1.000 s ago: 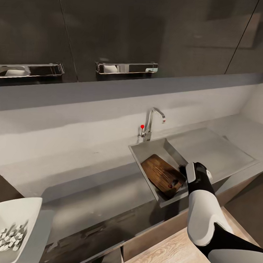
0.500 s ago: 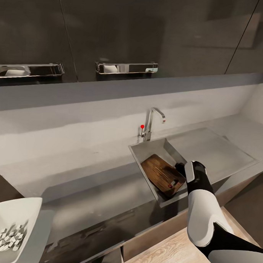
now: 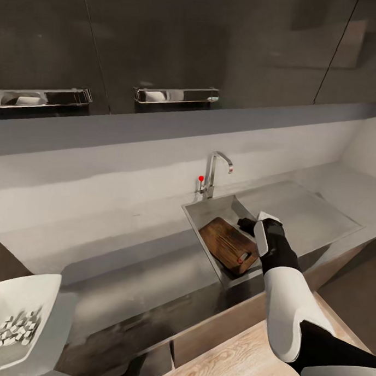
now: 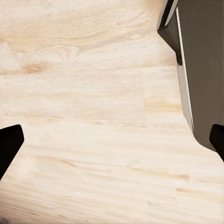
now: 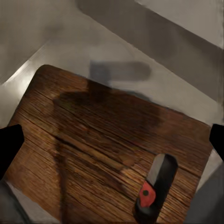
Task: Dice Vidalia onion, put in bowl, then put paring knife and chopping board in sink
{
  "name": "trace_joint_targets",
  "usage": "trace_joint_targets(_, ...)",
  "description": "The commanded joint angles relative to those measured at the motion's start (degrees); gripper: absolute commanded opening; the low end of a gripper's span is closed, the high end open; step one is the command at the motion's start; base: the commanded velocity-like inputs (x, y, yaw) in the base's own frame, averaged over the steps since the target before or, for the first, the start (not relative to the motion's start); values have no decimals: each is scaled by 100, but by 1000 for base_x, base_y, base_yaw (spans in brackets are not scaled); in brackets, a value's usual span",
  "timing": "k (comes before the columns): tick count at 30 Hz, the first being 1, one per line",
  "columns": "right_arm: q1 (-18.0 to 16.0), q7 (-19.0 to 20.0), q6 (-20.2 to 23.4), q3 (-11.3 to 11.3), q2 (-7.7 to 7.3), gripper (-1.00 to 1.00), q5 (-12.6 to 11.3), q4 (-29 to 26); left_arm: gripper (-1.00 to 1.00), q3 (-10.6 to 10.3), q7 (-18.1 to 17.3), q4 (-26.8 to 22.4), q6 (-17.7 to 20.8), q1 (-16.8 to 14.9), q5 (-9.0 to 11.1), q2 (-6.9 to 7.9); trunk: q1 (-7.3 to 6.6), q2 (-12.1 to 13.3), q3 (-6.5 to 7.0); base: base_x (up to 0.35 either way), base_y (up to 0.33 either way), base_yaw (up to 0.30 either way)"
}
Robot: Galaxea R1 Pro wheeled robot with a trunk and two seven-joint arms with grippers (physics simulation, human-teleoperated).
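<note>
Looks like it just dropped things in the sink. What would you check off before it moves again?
1. Chopping board inside the sink: ok.
2. Paring knife lying on the board: ok.
3. Right gripper open and holding nothing, above the board: ok.
4. Diced onion in the bowl: ok.
5. Left gripper open over the wooden floor: ok.
6. Board lying flat: cannot tell.

The light is soft and even, like in a render, without hard glare. The upper cabinets are dark with faint reflections, and under them a broad shadow lies on the wall. The worktop is pale grey and matte. On the chopping board falls a blurred shadow. The wrist views look slightly soft; the wooden floor is bright.
</note>
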Motion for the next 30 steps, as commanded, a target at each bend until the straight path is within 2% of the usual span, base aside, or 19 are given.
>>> trace_joint_targets(1,-6,-2,70,128,5,100,-13,-159,100,-43,32,-30,-46,-10,41,6,1,-12,-12,-278,-135,0)
trace_joint_targets(5,-6,28,277,338,3,100,-7,-553,100,-43,32,-30,-46,-10,41,6,1,-12,-12,-287,-138,0)
trace_joint_targets(6,-4,60,396,381,4,100,-6,-820,100,-43,32,-30,-47,-10,41,6,1,-12,-12,-293,-140,0)
trace_joint_targets(9,6,194,573,400,4,100,-6,-1067,100,-43,32,-30,-50,-10,41,6,1,-12,-12,-262,-106,0)
trace_joint_targets(11,16,461,735,406,3,100,-4,-1278,100,-43,32,-30,-51,-10,41,6,1,-12,-12,-175,-43,0)
trace_joint_targets(12,30,871,924,409,-1,100,9,-1555,100,-43,32,-30,-51,-10,41,6,1,-12,-12,-73,-11,0)
trace_joint_targets(16,104,1299,1082,421,-4,100,33,-1880,100,-40,32,-30,-51,-10,41,6,1,-12,-12,-33,-5,0)
trace_joint_targets(19,191,1381,1187,471,-4,100,35,-2091,100,-37,32,-30,-51,-10,41,6,1,-12,-12,-6,-1,0)
trace_joint_targets(21,266,1404,1315,569,-4,100,32,-2275,100,-36,32,-30,-51,-10,41,6,1,-12,-12,-2,0,0)
trace_joint_targets(23,452,1423,1604,914,-4,100,30,-2716,100,-34,32,-30,-51,-10,41,7,1,-12,-12,-1,0,0)
trace_joint_targets(25,539,1426,1677,1084,-4,100,30,-2908,100,-34,32,-30,-51,-10,41,7,1,-12,-12,0,0,0)
trace_joint_targets(30,665,1442,1756,1309,-4,100,30,-3198,100,-34,32,-30,-51,-10,41,6,1,-12,-12,0,0,0)
